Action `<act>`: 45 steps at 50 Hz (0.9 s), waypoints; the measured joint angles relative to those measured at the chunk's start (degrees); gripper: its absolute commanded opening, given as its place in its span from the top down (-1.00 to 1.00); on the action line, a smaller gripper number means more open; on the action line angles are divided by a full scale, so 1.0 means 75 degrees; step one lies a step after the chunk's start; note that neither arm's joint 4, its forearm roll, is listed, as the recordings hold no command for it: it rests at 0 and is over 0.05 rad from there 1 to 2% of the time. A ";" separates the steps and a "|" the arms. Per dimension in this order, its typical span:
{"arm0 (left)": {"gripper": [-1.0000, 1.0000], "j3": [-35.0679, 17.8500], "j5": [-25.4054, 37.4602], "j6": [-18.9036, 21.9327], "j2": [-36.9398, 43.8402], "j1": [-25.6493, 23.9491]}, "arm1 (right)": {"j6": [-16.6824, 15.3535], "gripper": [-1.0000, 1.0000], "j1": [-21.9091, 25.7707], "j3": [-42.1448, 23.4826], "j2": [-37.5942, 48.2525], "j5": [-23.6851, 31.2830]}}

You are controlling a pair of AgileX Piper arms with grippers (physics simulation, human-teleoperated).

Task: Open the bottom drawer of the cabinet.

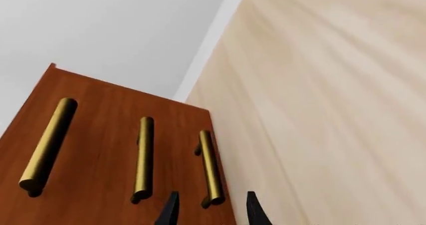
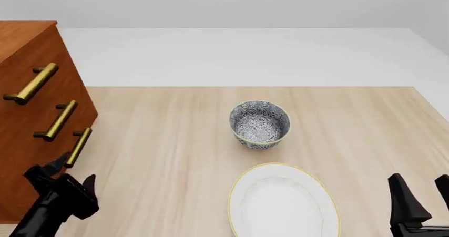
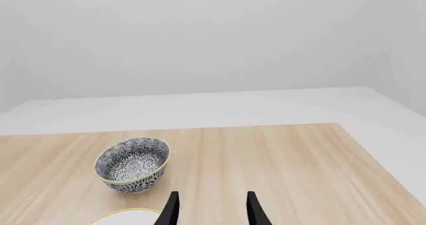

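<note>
Fingers of your left gripper (image 1: 211, 210) stand parted, bracketing the near end of the bottom drawer's handle (image 1: 210, 167) — not yet closed on it. Approach is the step in hand; next, advance, pinch the bar, pull outward. The cabinet (image 2: 28, 116) sits at the bench's left edge. Your right gripper (image 2: 421, 197) idles, parted and holding nothing.

cabinet (image 2: 28, 90) cut by left edge; plate (image 2: 281, 205) and right claw (image 2: 421, 197) cut below.

No readable text, labels, brands or numbers on anything
</note>
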 measured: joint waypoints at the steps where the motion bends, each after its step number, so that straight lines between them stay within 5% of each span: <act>1: -1.00 -0.0009 -0.0009 0.0029 0.0030 0.0014 | 0.0002 -1.00 -0.0001 0.0001 0.0000 -0.0001; 18: -1.00 -0.0367 -0.0077 0.0475 0.0641 0.0223 | 0.0040 -1.00 -0.0015 0.0029 0.0000 -0.0037; 45: -1.00 -0.1889 -0.0092 0.1273 0.2511 0.0775 | 0.0162 -1.00 -0.0062 -0.0122 0.0017 0.0105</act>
